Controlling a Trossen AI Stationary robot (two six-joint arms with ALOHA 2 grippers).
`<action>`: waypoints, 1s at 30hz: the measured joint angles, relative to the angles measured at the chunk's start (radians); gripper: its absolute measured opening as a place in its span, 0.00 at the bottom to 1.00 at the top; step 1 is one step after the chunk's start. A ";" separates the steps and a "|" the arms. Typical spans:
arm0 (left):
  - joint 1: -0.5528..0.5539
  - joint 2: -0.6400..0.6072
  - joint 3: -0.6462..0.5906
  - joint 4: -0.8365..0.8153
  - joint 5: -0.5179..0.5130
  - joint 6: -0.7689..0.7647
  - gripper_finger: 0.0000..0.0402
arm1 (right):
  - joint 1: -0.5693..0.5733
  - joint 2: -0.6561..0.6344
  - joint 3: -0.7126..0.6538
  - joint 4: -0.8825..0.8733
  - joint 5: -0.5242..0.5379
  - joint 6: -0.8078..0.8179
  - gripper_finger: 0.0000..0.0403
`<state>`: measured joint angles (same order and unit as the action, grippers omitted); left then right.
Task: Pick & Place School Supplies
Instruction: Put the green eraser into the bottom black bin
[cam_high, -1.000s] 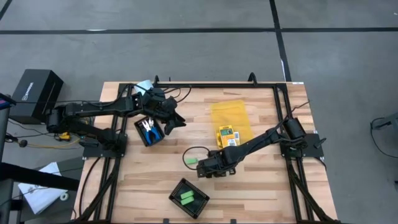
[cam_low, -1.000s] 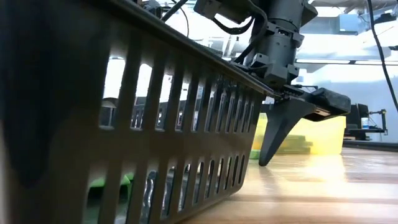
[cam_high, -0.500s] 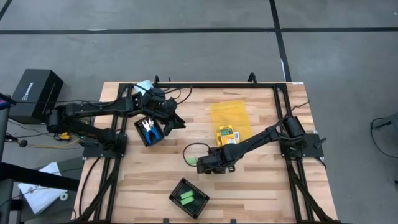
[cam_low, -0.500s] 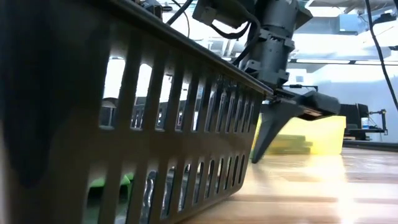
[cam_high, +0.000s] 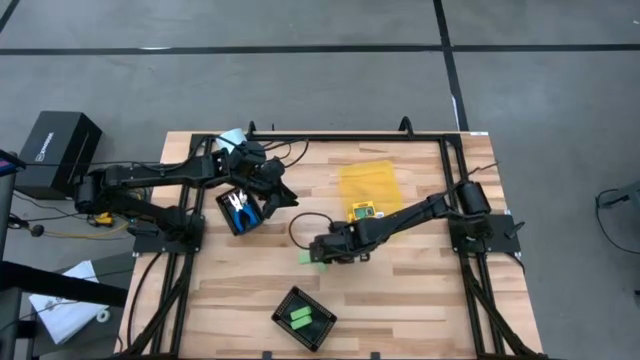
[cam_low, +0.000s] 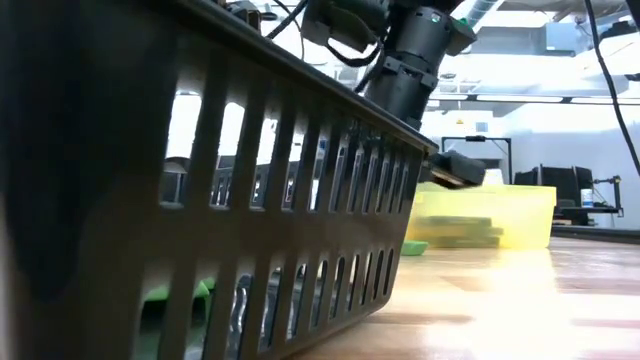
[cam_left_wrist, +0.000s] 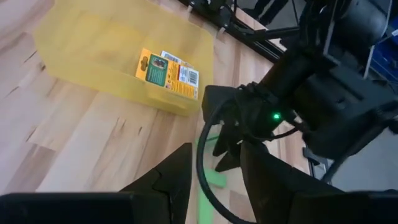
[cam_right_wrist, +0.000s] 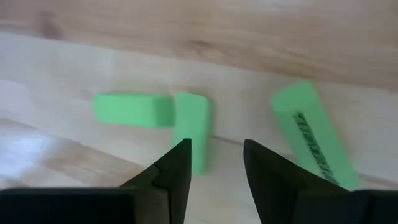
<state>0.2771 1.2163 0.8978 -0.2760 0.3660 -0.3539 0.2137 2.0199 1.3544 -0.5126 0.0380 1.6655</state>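
Three light-green oblong pieces (cam_right_wrist: 193, 127) lie flat on the wooden table close together, showing in the high view as a green spot (cam_high: 306, 259) and in the low view (cam_low: 415, 247). My right gripper (cam_right_wrist: 214, 155) hangs open just over them (cam_high: 320, 250), its fingers on either side of the middle piece's end. A yellow-orange pack (cam_high: 363, 212) lies in the yellow bin (cam_high: 370, 180). Blue-handled pliers (cam_high: 238, 208) lie in a black tray. My left gripper (cam_high: 280, 195) waits open beside that tray, at its right.
A second black slotted tray (cam_high: 305, 318) with green pieces inside stands near the table's near edge and fills the low view's foreground (cam_low: 200, 200). A black cable loop (cam_high: 300, 225) lies by the right gripper. Bare wood shows between the trays and the bin.
My right gripper has moved toward the table's far edge and a little toward the left, arriving over the green pieces. In the low view its fingers no longer reach down to the tabletop. The green pieces have stayed where they were.
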 joint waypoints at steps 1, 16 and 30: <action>0.000 0.000 0.000 -0.004 0.002 -0.001 0.33 | -0.004 -0.014 -0.001 -0.015 0.015 -0.006 0.34; 0.020 0.009 -0.035 -0.051 -0.029 0.008 0.33 | -0.027 -0.050 -0.002 0.002 0.012 -0.083 0.35; 0.024 0.009 -0.080 -0.034 -0.029 -0.009 0.33 | -0.020 -0.049 -0.001 -0.238 -0.103 -0.199 0.34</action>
<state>0.3008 1.2251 0.8173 -0.3104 0.3370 -0.3631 0.1938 1.9705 1.3533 -0.7509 -0.0645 1.4667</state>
